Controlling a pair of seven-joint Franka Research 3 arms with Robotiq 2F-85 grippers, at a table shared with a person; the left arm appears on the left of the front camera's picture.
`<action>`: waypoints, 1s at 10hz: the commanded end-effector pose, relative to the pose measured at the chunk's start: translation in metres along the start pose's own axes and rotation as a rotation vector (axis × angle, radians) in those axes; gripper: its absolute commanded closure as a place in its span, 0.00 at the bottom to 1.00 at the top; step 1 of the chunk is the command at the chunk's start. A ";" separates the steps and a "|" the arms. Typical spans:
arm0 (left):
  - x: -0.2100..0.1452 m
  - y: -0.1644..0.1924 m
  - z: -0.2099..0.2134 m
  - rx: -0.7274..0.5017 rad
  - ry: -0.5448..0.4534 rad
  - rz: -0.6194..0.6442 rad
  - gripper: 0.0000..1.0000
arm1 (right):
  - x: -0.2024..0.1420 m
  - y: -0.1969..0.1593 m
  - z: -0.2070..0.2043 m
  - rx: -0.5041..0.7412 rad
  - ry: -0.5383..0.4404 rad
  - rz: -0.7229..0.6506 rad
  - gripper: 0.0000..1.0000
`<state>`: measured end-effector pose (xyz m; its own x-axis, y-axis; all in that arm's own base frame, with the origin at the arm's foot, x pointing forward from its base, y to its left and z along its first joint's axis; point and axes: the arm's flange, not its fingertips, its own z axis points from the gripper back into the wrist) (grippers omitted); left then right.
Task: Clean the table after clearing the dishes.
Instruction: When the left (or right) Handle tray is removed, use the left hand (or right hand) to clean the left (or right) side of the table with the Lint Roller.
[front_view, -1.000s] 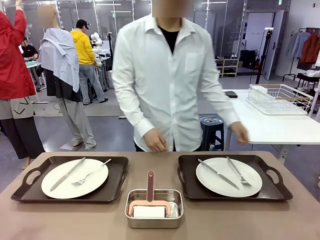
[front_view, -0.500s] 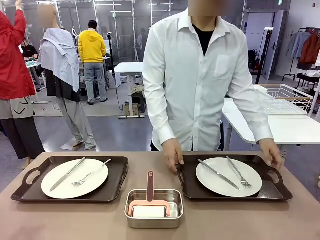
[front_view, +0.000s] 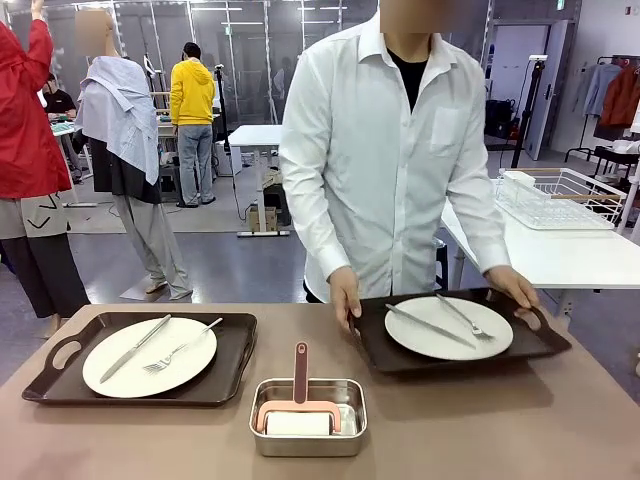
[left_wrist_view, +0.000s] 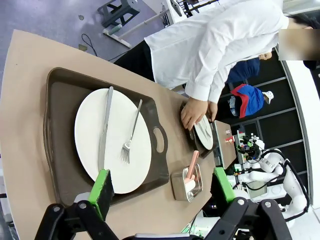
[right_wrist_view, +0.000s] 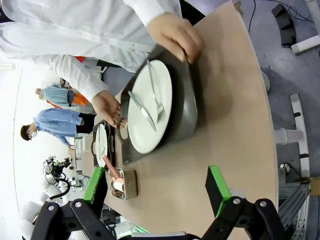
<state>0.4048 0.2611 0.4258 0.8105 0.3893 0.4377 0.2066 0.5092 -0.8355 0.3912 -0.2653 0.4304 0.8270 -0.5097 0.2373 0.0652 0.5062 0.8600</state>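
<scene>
Left tool apart from left plate

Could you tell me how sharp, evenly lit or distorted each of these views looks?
Front view: sharp, evenly lit, a soft shadow on the table under the tray the person holds. Left wrist view: wide-angle bending curves the table's edge. Right wrist view: same bending; darker shadow beside the tray.

No legible text, labels, brands, numbers or signs anywhere in view.
</scene>
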 end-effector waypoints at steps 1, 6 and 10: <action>-0.001 0.001 0.004 -0.015 0.001 -0.007 0.00 | -0.001 0.000 0.002 0.008 0.000 -0.002 0.00; -0.001 0.001 0.004 -0.015 0.001 -0.007 0.00 | 0.000 0.000 0.000 0.000 0.000 0.000 0.00; -0.001 0.001 0.004 -0.015 0.001 -0.007 0.00 | 0.012 0.173 -0.121 -0.059 0.239 0.452 0.00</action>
<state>0.4046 0.2615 0.4257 0.8104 0.3898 0.4374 0.2063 0.5089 -0.8357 0.4634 -0.1339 0.5159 0.8924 -0.1623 0.4210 -0.2267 0.6454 0.7294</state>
